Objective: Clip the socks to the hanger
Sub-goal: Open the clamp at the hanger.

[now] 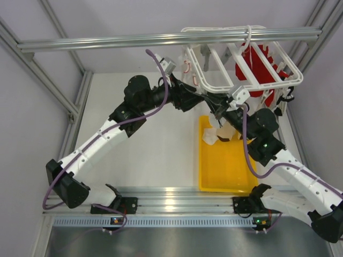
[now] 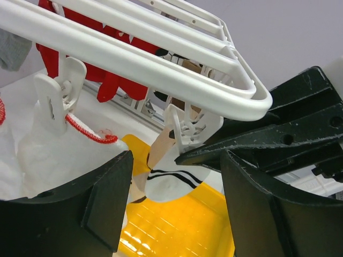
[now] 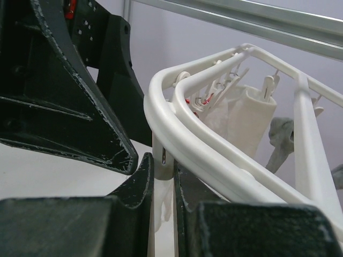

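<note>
Left gripper [image 2: 176, 179]: fingers spread wide and holding nothing, just under the near corner of the hanger [image 2: 161, 69]
Right gripper [image 3: 163, 176]: fingers pressed together, pinching a white clip [image 2: 187, 128] that dangles below that same hanger corner
Hanger: white frame hooked on an overhead rail [image 1: 161, 40], tilted, with more clips along its bars
Sock [image 2: 169, 184]: cream with dark stripes, hanging below the hanger; how much cloth, if any, the pinched clip has caught cannot be told
Below the hanger: a yellow tray [image 1: 225, 166] on the worktop [image 1: 150, 150]
Far side of the hanger: a red garment [image 1: 257, 67] hangs there
Step, as judged: clipping the sock, though whether the pinched clip has any of it yet cannot be told
Risk: if its clip holds only the sock's edge, the sock's own weight could pull it out and drop it into the tray
Risk: a tug from either arm could swing the hanger and shake the sock loose
</note>
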You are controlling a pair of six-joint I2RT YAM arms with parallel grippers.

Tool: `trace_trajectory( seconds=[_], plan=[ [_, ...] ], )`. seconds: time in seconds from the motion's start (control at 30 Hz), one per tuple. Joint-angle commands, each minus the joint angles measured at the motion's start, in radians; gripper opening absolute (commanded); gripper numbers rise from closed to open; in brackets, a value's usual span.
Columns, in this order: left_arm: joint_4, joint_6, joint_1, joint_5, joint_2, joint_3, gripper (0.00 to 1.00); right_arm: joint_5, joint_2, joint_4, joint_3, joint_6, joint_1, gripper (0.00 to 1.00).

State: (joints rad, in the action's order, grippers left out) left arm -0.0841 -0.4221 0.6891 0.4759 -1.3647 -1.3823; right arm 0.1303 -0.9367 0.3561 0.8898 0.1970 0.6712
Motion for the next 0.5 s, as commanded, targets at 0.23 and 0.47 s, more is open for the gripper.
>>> trace_trajectory(
  seconds=[0.23, 0.47],
  plan=[
    [-0.097, 0.069, 0.047, -0.097, -0.008, -0.060, 0.68, -0.044, 0.015, 0.050, -0.017, 0.050, 0.044, 0.00],
    [-0.124, 0.088, 0.067, -0.164, -0.002, -0.061, 0.66, -0.064, 0.021, 0.038, -0.025, 0.068, 0.065, 0.00]
  ],
)
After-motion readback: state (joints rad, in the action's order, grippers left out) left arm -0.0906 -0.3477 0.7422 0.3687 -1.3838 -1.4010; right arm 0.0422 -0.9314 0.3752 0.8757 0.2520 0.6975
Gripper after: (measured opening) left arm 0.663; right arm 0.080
